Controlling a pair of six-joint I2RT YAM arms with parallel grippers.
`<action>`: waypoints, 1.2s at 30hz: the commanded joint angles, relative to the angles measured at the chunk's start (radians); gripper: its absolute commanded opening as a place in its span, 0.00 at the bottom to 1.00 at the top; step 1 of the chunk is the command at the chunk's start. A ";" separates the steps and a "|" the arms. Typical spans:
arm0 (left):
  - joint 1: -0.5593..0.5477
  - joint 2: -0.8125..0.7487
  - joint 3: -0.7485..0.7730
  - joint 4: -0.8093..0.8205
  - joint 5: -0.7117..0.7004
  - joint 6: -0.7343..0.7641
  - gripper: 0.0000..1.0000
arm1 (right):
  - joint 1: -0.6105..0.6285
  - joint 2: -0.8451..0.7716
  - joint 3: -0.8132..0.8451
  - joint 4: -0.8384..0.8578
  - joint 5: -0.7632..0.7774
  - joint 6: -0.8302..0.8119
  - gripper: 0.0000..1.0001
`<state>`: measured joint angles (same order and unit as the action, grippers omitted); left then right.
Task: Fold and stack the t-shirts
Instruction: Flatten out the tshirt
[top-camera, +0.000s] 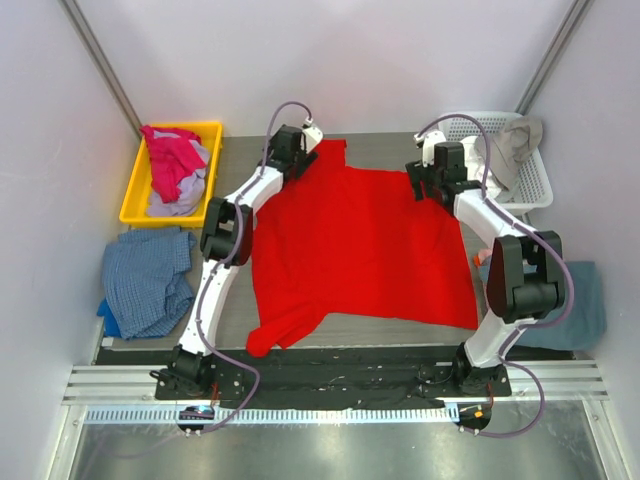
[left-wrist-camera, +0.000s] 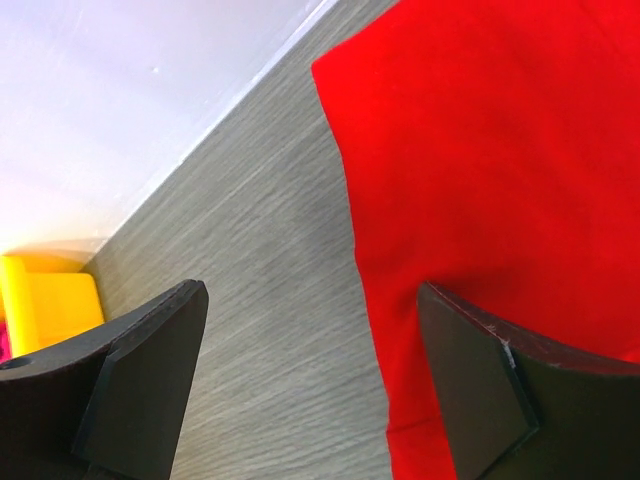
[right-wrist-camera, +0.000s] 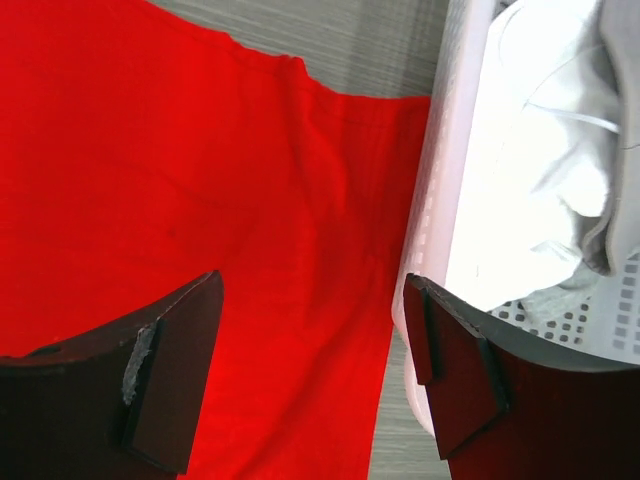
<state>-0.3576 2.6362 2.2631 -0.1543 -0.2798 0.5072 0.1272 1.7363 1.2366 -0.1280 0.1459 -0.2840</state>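
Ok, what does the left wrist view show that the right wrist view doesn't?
Only the left wrist: a corner of the yellow bin, the pale wall and the left gripper, open. Only the right wrist: the white basket holding pale cloth, and the right gripper, open. Both: the red t-shirt lying on the grey table.

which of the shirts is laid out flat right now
The red t-shirt, spread out in the middle; the pink t-shirt and lavender t-shirt lie crumpled in the yellow bin.
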 joint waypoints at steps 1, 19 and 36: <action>0.008 0.027 0.055 0.053 -0.027 0.059 0.91 | 0.000 -0.115 -0.022 0.033 -0.019 0.011 0.80; 0.071 0.073 0.000 0.081 -0.096 0.194 0.90 | 0.000 -0.222 -0.057 0.004 -0.005 -0.009 0.80; 0.117 0.186 0.177 0.150 -0.150 0.335 0.91 | 0.005 -0.219 -0.081 -0.010 -0.032 0.011 0.80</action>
<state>-0.2520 2.7602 2.3726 0.0101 -0.3973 0.7681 0.1276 1.5574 1.1690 -0.1577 0.1242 -0.2844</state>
